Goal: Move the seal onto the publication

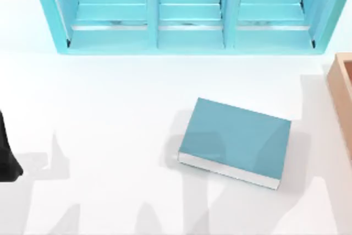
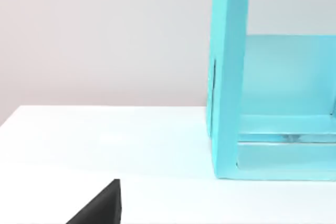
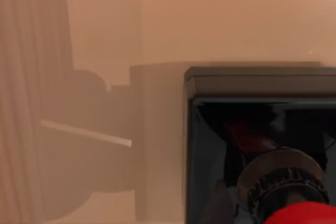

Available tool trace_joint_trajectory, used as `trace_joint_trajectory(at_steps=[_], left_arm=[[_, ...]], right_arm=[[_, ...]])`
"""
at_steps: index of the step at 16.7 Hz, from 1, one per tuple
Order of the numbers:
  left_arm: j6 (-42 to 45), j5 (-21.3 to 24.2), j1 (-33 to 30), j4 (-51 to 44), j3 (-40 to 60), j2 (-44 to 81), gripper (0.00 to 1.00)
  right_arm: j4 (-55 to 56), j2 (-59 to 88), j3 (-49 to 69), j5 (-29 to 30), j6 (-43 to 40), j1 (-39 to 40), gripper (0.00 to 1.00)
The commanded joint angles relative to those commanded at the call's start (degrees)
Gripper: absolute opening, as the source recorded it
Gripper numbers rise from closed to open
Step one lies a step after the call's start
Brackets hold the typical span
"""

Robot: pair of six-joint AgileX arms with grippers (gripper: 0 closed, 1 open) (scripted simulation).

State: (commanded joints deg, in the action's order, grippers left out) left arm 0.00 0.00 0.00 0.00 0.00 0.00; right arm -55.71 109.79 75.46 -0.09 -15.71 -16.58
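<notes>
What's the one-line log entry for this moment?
seal: in brown tray, right wrist camera above | book: flat on table, top bare | left arm: table's left edge

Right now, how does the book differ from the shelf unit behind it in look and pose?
The book lies flat and closed, turned at an angle; the shelf unit sits square along the table's far edge. The book is smaller and a deeper teal with white page edges; the shelf unit is larger, lighter blue, split into open compartments. Both are bluish and rest on the table.
</notes>
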Motion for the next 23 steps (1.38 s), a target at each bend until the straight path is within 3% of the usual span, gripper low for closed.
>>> trace_joint_trajectory(at_steps=[11, 23], left_arm=[[0.0, 0.0, 0.0, 0.0, 0.0, 0.0, 1.00], [0.0, 0.0, 0.0, 0.0, 0.0, 0.0, 1.00]], right_arm=[[-0.9, -0.2, 0.9, 0.1, 0.8, 0.6, 0.00], [-32.6, -4.1, 28.4, 0.0, 24.0, 24.0, 0.00]])
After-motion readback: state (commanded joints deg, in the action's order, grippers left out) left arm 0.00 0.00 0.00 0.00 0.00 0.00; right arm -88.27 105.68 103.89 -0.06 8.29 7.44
